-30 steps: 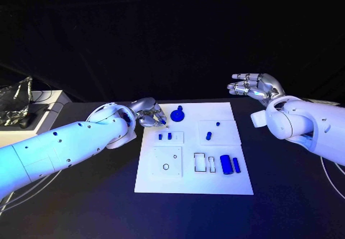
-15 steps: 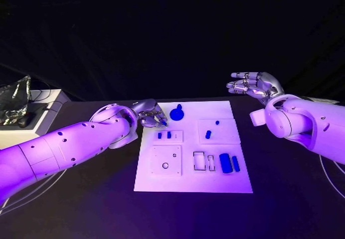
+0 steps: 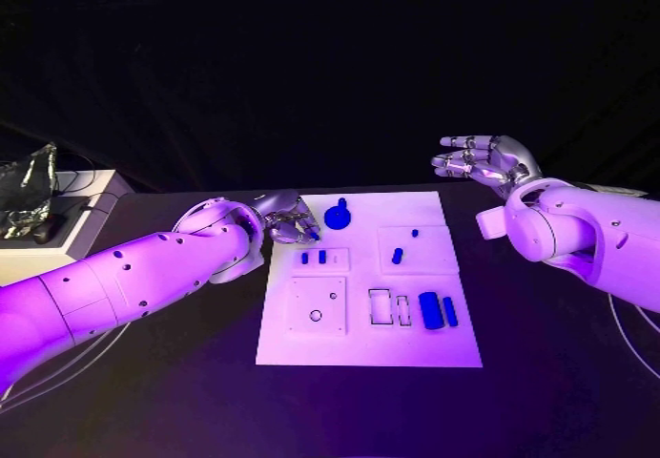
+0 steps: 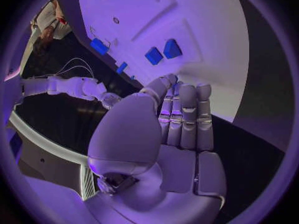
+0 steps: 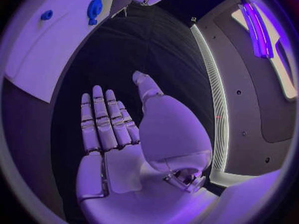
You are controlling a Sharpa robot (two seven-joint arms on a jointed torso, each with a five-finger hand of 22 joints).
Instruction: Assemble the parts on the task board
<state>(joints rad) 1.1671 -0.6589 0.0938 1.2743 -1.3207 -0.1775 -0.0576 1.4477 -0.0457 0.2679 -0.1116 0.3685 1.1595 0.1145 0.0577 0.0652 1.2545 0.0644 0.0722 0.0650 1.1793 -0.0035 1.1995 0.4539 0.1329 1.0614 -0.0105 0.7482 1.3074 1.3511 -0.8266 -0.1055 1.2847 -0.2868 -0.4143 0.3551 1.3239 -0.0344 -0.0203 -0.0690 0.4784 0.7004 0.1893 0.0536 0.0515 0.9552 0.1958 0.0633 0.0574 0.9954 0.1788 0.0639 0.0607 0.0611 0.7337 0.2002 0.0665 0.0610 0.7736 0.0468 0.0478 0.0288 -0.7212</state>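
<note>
Far left, off the table (image 3: 179,382): a crumpled shiny thing (image 3: 30,196) on a pale box, well clear of the work.

Next, left hand (image 3: 286,218) at the far left edge of the task board (image 3: 371,355), fingers (image 4: 187,114) side by side, thumb bent in toward their tips. A small blue speck (image 3: 312,232) sits just at the fingertips; cannot tell whether pinched or merely lying on the board.

On the board itself: two small pegs (image 3: 314,257) near the left hand, a round blue piece (image 3: 337,217) at the far edge, two small pieces (image 3: 398,256) in the right-hand panel, two long bars (image 3: 441,311) side by side near the right edge, next to empty slots (image 3: 391,308).

Probably all hard moulded plastic: light, stiff, smooth, apt to slip or roll if nudged. Best taken by fingertip pinch across the narrow sides; bars at mid-length, pegs from above. Bars touch or nearly touch, so little room between them for a finger.

Far right, right hand (image 3: 484,162) raised beyond the board's corner, fingers close together, holding nothing, well apart from every part.
</note>
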